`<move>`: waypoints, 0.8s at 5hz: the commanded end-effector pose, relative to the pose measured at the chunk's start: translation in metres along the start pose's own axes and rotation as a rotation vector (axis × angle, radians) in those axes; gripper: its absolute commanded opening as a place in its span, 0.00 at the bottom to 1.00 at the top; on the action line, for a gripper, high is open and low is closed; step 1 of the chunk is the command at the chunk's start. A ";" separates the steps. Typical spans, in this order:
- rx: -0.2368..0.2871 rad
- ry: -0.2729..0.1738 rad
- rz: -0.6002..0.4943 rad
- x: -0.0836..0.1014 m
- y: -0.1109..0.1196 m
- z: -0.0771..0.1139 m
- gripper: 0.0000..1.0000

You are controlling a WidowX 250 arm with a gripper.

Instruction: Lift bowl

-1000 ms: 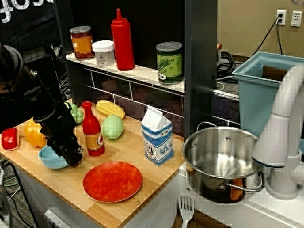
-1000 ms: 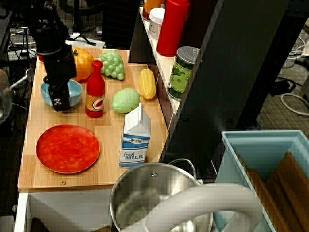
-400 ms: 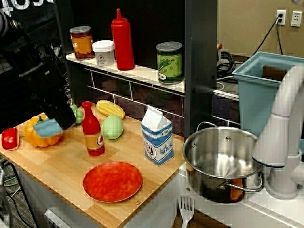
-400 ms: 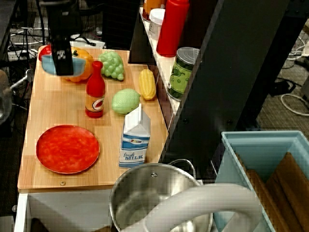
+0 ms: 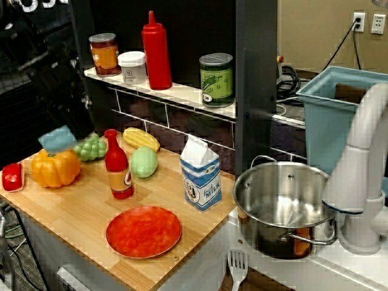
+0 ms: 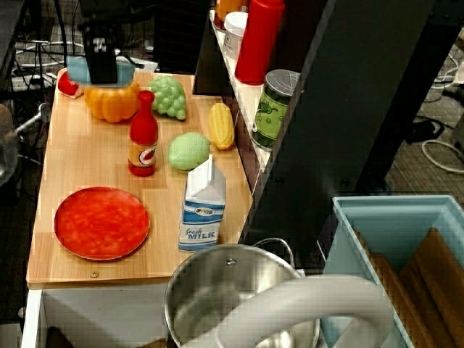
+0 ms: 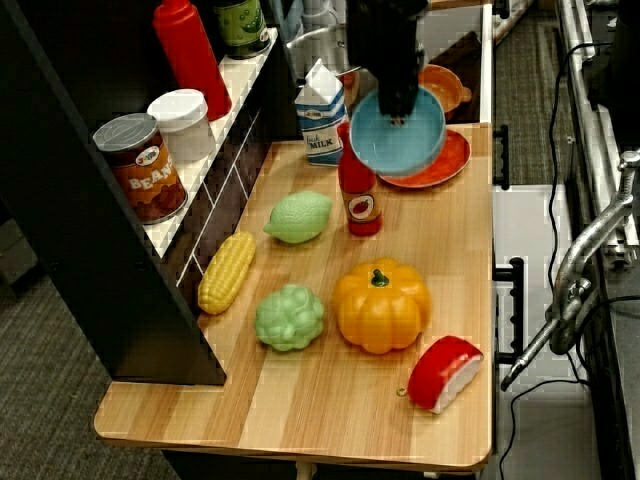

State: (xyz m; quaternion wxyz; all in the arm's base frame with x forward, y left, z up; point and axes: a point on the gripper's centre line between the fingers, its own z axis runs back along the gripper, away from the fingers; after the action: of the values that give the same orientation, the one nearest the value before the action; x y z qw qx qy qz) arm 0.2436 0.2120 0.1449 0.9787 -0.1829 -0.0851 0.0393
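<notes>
1. In the front view across the table, the light blue bowl [image 5: 59, 139] hung in the air above the orange pumpkin [image 5: 54, 168], clear of the wooden table [image 5: 79, 206].
2. The dark claw [image 5: 70, 124] came down from the upper left and pinched the bowl's rim; its fingertips were blurred in this view.
3. In the view from the far end of the table, the bowl [image 7: 398, 132] appeared tilted, its hollow facing the camera, with the claw [image 7: 398, 105] gripping its upper rim, one finger [image 7: 401, 92] lying inside the hollow.
4. In the view from above the pot, the bowl [image 6: 99, 71] sat at the table's far end, partly hidden behind the claw [image 6: 101, 64], above the pumpkin [image 6: 112, 101].
5. A red sauce bottle [image 5: 118, 165] stood upright near the table's middle, with a pale green lemon [image 5: 143, 162] just beside it.
6. A yellow corn cob [image 5: 140, 139] lay along the back wall, and a green bunch of grapes [image 5: 90, 147] lay next to the pumpkin.
7. A flat red-orange plate [image 5: 143, 231] rested near the table's front edge, well apart from the bowl.
8. A milk carton [image 5: 200, 174] stood upright between the plate and the large steel pot [image 5: 284, 205].
9. A red and white piece of toy food [image 7: 443, 372] lay at the table's edge near the pumpkin.
10. On the shelf [image 5: 182, 94] stood a red squeeze bottle [image 5: 156, 53] and several cans and jars.
</notes>
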 end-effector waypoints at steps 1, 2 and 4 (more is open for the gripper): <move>-0.013 -0.009 -0.019 0.028 -0.029 0.046 0.00; -0.025 -0.016 -0.016 0.035 -0.034 0.055 0.00; -0.023 -0.012 -0.008 0.037 -0.032 0.054 0.00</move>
State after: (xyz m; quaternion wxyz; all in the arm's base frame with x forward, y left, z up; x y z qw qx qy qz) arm 0.2692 0.1996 0.1977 0.9732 -0.2132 -0.0743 0.0429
